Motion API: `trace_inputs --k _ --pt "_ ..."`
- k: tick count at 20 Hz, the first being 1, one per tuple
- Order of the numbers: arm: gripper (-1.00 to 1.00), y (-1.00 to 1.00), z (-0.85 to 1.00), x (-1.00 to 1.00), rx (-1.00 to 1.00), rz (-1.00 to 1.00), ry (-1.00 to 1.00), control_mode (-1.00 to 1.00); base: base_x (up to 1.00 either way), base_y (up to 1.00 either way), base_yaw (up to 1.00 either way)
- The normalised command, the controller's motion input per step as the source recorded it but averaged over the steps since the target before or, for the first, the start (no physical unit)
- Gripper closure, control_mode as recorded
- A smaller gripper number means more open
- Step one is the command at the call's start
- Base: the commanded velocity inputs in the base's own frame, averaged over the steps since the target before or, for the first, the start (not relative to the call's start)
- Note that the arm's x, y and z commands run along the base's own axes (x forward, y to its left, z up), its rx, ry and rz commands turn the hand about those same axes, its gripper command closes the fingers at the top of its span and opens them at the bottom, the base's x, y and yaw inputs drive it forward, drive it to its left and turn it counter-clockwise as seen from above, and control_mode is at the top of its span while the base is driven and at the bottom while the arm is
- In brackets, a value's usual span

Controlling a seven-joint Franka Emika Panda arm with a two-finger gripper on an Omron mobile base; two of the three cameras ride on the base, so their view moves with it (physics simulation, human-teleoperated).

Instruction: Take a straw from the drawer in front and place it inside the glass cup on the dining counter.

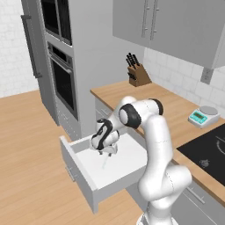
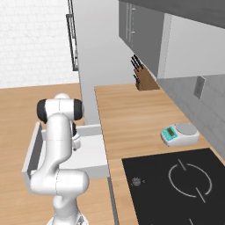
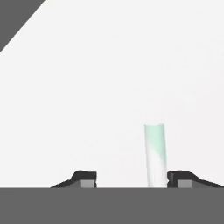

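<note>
The drawer [image 1: 78, 173] stands pulled out under the wood worktop, its white inside facing up; its grey side wall [image 2: 31, 151] also shows in the right base view. My gripper [image 1: 107, 151] reaches down into it. In the hand view the straw [image 3: 155, 155] lies on the white drawer floor as a pale greenish stick, between my fingertips and close against the right fingertip [image 3: 179, 178]. The left fingertip [image 3: 86, 178] is well clear of it, so my gripper [image 3: 133, 177] is still open around the straw. A thin line of straw [image 1: 104, 163] shows below the hand. The glass cup and dining counter are out of view.
The wood worktop [image 1: 145, 94] carries a knife block [image 1: 138, 72] at the back and a teal-faced kitchen scale [image 1: 203, 115]. A black cooktop [image 1: 211, 149] lies to the right. A built-in oven [image 1: 61, 81] stands left of the drawer, with wood floor [image 1: 26, 145] in front.
</note>
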Motion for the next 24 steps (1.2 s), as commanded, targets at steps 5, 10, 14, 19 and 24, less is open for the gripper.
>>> trace_inputs --k 5,10,14,19,24 --pt "-1.00 -0.09 -0.48 -0.70 0.00 0.00 0.00 -1.00 0.00 0.00 0.00" --pt "-1.00 -0.18 -0.63 -0.50 0.00 0.00 0.00 -1.00 0.00 0.00 0.00" --pt "-1.00 0.04 -0.69 0.00 -0.01 0.00 0.00 -1.00 0.00 0.00 0.00" --pt "1.00 0.03 -0.72 -0.15 -0.02 0.00 -0.01 -1.00 0.00 0.00 0.00" --pt "1.00 0.00 -0.74 -0.31 0.00 0.00 0.00 -1.00 0.00 0.00 0.00"
